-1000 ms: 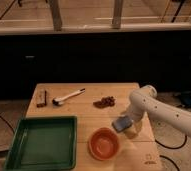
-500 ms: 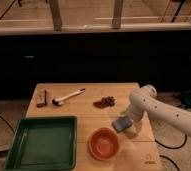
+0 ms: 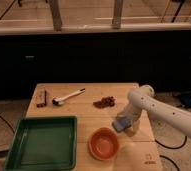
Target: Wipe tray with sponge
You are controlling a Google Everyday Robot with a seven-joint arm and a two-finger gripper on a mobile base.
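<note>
A green tray (image 3: 41,142) sits at the front left of the wooden table (image 3: 89,107). My white arm reaches in from the right. My gripper (image 3: 125,121) is at the table's right side, just right of and above an orange bowl (image 3: 104,143). A grey-blue sponge (image 3: 121,123) shows at the gripper, held a little above the table. The sponge is well to the right of the tray.
A brush with a white handle (image 3: 69,96) and a small brown bar (image 3: 42,98) lie at the back left. A brown clump (image 3: 105,102) lies at the back middle. Dark cabinets and cables lie behind and beside the table.
</note>
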